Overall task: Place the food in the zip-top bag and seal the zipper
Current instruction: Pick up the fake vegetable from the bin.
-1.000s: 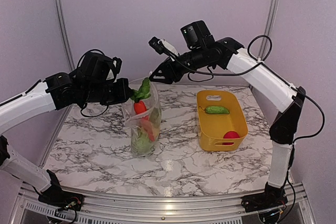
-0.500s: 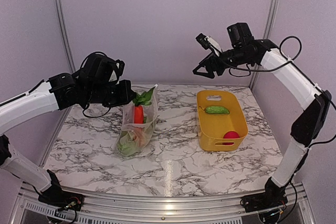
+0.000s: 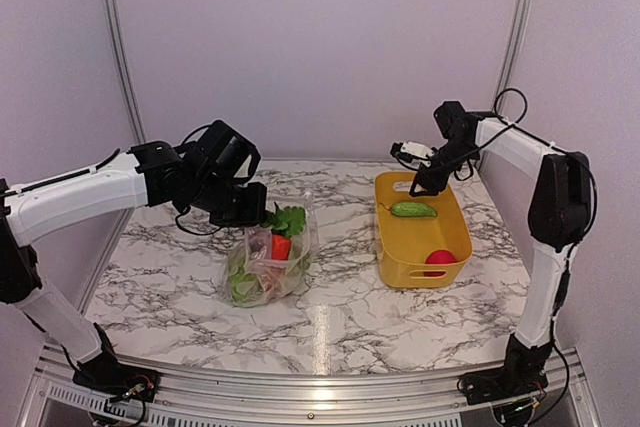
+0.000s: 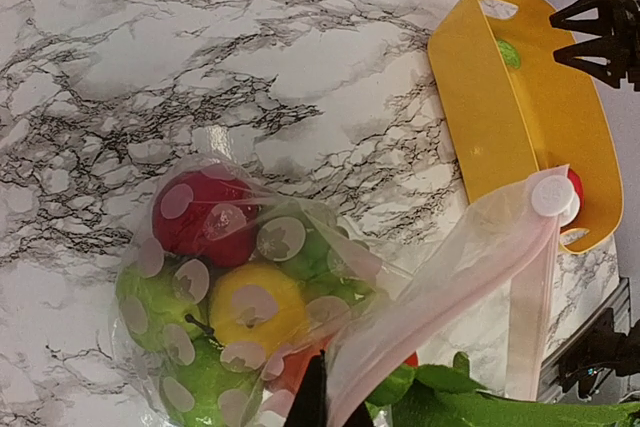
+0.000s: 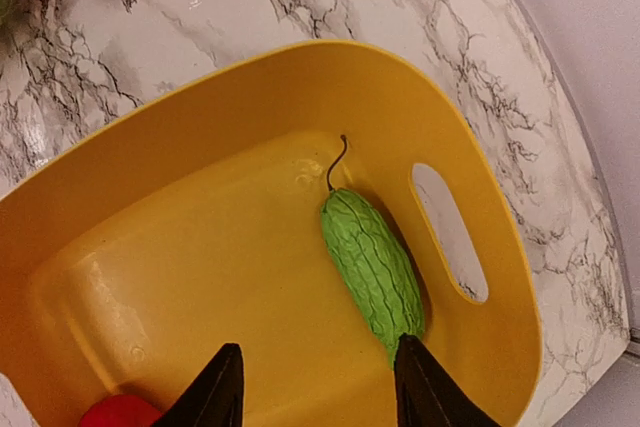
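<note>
The clear zip-top bag (image 3: 262,269) lies slumped on the marble table, holding a red apple (image 4: 200,217), a yellow lemon (image 4: 250,305), a green apple (image 4: 150,307) and a red vegetable with green leaves (image 3: 283,239). My left gripper (image 3: 256,211) is shut on the bag's mouth at the pale pink zipper strip (image 4: 450,282), as the left wrist view (image 4: 330,407) shows; its white slider (image 4: 551,195) sits at the far end. My right gripper (image 3: 420,184) is open and empty, just above the green cucumber (image 3: 413,209), which shows in the right wrist view (image 5: 372,262) by the right fingertip.
The yellow basket (image 3: 455,209) stands on the right of the table and also holds a red fruit (image 3: 438,258) at its near end. The basket's handle slot (image 5: 450,232) lies beside the cucumber. Grey walls and frame posts close in the back and sides.
My left gripper came down and the bag went from hanging upright to slumped on the table. My right arm swung right and down from over the bag to over the basket.
</note>
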{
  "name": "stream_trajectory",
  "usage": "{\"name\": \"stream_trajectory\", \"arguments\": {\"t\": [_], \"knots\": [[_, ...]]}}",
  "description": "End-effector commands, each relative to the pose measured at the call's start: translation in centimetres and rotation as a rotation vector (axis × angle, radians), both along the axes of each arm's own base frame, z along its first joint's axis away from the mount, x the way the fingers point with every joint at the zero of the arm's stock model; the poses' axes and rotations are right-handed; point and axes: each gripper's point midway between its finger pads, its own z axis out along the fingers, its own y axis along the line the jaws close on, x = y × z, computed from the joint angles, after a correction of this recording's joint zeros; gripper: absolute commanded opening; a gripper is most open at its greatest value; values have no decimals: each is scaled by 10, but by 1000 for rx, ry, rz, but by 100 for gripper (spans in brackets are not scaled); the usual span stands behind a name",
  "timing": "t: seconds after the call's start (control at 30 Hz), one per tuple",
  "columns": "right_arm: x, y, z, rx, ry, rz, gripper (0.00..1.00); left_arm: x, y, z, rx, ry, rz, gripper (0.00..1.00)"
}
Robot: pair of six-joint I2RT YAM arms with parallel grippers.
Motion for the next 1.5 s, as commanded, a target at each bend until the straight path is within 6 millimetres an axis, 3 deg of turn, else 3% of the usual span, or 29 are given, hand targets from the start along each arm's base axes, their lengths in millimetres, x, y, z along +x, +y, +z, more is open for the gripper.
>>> {"name": "stream_trajectory", "arguments": {"t": [0.0,0.3,0.6,1.1,1.2,1.33,1.4,1.47], "knots": [[15,-14,-20,-142,-75,96,50,0,1,14,-3,-6,-12,0],[45,-12,-43,-191,-116,142,51,3,3,34,-23,-54,-6,0],[54,-15,-75,-248,-101,207,50,8,-4,68,-94,-125,-12,0],[56,-25,-127,-332,-70,229,49,11,-7,67,-107,-116,-26,0],[56,-25,-127,-327,-66,219,40,12,-8,67,-108,-114,-26,0],[48,-25,-118,-320,-56,219,21,15,-7,66,-102,-115,-29,0],[44,-23,-104,-305,-67,214,16,16,-8,66,-103,-117,-32,0],[39,-19,-76,-268,-97,204,15,18,-9,65,-105,-117,-35,0]]}}
